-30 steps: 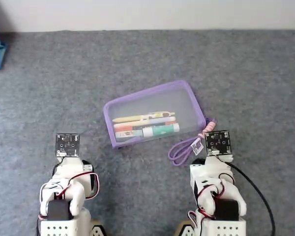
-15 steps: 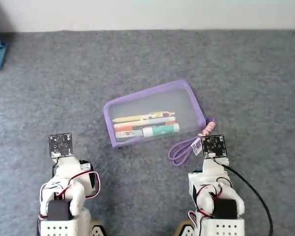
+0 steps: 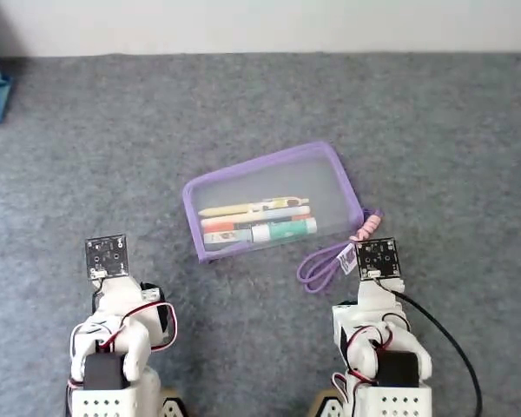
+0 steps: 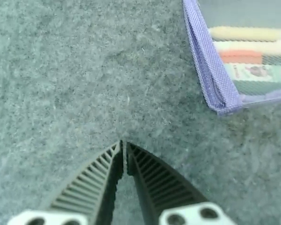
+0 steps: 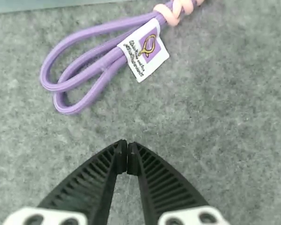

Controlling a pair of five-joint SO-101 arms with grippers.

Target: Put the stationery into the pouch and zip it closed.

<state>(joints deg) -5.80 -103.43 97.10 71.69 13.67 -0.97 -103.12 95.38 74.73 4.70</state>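
Pouch (image 3: 269, 200) sits mid-table (image 3: 434, 130), ahead of both arms and between them. Its long axis runs roughly side to side, with the right end tilted a little farther from me. Pens (image 3: 256, 221) are already inside, lying along that axis. I can't tell from here whether the zip is fully shut. Left tool (image 4: 124, 157) is closed and empty, just above the table, with the pouch's near left corner ahead and off to one side, apart from it. Right tool (image 5: 127, 157) is also closed and empty. It points at the strap (image 5: 84, 70), whose tag (image 5: 144, 55) lies just ahead, not touching. The strap and pink coil (image 3: 370, 224) hang off the pouch's right end, so I judge the right arm is nearer for any zip work and the left is placed to pin the opposite corner. Versus a second ago, the right arm has pulled back slightly toward its base, the left only drifting outward. In the last half second nothing has moved. Pouch and strap haven't shifted.
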